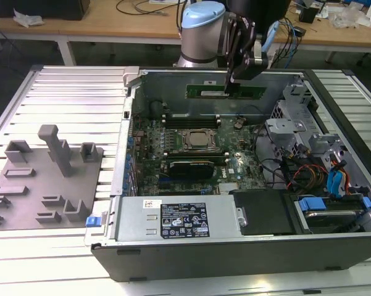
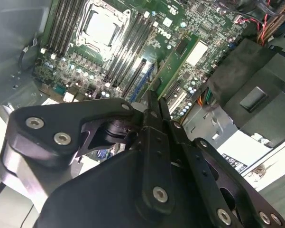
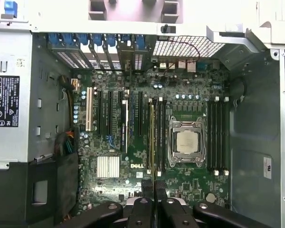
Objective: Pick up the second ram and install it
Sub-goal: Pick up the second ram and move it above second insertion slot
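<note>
The end effector (image 1: pixel 228 88) is clamped narrowly on the second ram (image 1: pixel 250 92), gripping it near mid-length. The stick hangs above the open computer case (image 1: pixel 234 259), close to its far wall. It is thin, flat and green, standing on edge. Its long axis runs level from the exterior view's left to right. In the second wrist view the ram (image 2: pixel 180 57) juts from the black metal fingers (image 2: pixel 151 107) over the green motherboard (image 2: pixel 170 14).
</note>
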Robot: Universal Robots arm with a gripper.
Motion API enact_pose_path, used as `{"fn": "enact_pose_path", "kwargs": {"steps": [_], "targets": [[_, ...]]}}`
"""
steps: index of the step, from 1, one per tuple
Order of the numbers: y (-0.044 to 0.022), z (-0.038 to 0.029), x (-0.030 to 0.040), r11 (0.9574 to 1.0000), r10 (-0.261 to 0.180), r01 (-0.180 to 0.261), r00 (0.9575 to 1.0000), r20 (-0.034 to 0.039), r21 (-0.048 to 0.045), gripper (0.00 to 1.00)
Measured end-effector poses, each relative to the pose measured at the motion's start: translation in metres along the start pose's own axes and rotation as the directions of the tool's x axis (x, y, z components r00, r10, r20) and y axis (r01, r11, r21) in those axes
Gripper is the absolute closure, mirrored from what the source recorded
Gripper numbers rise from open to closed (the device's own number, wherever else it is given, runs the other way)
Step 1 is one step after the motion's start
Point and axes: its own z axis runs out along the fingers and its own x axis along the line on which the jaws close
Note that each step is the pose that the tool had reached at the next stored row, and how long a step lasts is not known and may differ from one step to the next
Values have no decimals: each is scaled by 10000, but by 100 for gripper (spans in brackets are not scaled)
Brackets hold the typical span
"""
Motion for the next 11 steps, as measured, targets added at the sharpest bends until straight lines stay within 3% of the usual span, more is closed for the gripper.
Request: {"fn": "enact_pose_path", "kwargs": {"steps": [4, 5, 11], "targets": [[-3, 48, 2, 10000, 0, 0, 10000, 0, 0, 87], [-6, 124, 4, 10000, 0, 0, 10000, 0, 0, 87], [-11, 201, 6, 10000, 0, 0, 10000, -1, -1, 87]]}}
